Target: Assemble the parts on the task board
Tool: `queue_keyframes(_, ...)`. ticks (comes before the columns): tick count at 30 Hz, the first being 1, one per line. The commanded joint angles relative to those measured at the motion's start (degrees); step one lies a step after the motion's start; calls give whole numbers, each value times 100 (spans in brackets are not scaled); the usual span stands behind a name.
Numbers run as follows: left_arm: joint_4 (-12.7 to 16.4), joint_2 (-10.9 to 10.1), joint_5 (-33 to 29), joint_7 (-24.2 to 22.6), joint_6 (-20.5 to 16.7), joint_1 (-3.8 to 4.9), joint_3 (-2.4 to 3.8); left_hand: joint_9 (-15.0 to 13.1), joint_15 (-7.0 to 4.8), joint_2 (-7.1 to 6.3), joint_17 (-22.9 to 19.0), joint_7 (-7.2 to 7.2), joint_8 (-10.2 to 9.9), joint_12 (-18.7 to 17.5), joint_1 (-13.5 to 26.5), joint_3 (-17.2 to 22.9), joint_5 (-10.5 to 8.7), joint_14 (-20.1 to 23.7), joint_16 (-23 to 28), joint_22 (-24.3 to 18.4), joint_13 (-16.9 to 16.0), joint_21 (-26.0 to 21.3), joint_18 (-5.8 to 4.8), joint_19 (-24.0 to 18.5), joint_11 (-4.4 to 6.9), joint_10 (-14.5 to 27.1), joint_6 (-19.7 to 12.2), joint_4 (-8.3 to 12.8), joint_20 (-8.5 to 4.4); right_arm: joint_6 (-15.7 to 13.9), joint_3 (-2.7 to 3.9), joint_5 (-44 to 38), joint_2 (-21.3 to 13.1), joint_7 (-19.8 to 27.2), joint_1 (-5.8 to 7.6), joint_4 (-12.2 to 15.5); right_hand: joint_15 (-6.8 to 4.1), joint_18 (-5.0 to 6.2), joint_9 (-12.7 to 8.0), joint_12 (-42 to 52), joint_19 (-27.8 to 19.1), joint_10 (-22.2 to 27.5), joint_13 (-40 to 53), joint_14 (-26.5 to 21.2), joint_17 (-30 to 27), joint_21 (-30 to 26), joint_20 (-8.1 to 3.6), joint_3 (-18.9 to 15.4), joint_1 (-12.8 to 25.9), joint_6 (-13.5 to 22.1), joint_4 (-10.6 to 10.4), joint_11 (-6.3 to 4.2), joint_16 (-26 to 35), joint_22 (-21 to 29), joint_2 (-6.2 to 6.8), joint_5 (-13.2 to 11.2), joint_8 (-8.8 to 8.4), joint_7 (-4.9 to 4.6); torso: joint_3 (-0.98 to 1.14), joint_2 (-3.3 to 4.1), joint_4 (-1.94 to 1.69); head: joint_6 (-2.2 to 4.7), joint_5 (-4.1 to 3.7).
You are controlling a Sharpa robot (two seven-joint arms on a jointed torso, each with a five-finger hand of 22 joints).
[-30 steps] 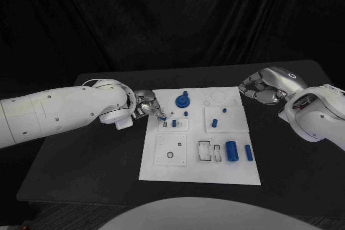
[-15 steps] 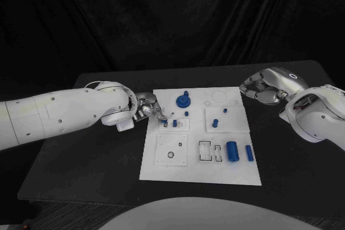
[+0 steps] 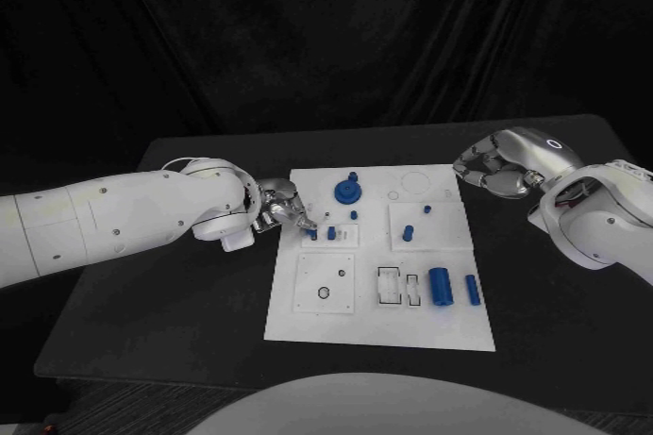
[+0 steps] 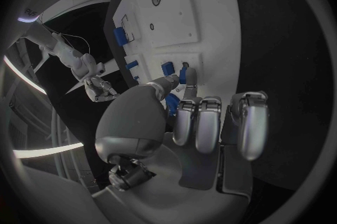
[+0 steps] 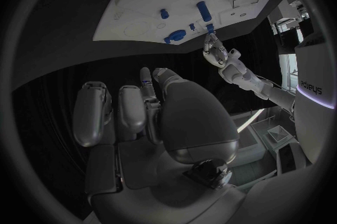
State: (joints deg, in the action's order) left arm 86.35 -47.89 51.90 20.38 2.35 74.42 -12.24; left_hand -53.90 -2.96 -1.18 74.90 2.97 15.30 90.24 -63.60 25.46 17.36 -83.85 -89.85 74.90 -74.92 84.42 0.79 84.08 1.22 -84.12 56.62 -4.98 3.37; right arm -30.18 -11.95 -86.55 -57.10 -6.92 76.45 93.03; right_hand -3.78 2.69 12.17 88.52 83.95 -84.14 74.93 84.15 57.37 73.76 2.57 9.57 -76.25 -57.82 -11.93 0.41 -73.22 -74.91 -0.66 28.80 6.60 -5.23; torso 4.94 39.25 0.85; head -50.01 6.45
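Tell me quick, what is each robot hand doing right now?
Left hand: pinching a small blue part over the task board.
Right hand: fingers curled in, holding nothing.

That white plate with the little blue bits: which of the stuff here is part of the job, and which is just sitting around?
Part of the job:
white task board
small blue peg pinched by the left hand
large blue cylinder
thin blue cylinder
blue round knob
small blue pegs

Just there:
black table
right hand, fingers curled, holding nothing
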Motion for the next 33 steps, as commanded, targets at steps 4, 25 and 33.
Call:
queue_keyframes(4, -6, 9, 26, -49, -36, -29, 2, -2, -38, 41, 1510, -10, -21, -24, 7, -22, -18, -615, -15, 1288, -1508, -31, 86, 138, -30, -588, 46, -4, -20, 16, 5, -12, -11, -107, -14, 7, -39, 90, 4, -27, 85, -396, 975, 91, -8, -19, -42, 25, -42, 12, 29, 28, 37, -1016, 3, 34, -27, -7, 5, -2, 8, 1, -2)
queue_keyframes(25, -20, 22, 394, -41, 13, -81, 2, -5, -36, 90, 1510, -6, -35, -24, 65, -98, -96, -615, -15, 1286, -1508, -39, 88, 136, -34, -588, 69, -53, -20, 52, 5, -12, -9, -106, -16, 5, -38, 91, 6, -29, 83, -394, 971, 90, -18, -27, -42, 39, -52, 10, 40, 29, 43, -1014, -9, 38, -27, -8, -4, 1, 9, 1, 12)
queue_keyframes(33, -4, 2, 398, -39, 49, -94, 2, -7, -36, 96, 1510, -15, -37, -24, 50, -107, -72, -615, -15, 1282, -1508, -50, 91, 129, -30, -588, 72, -39, -20, 65, 5, -12, -7, -117, -17, 2, -38, 91, 7, -30, 82, -394, 969, 90, -18, -30, -42, 41, -54, 10, 43, 29, 43, -1014, -10, 39, -28, -8, -5, -1, 16, 1, 28)
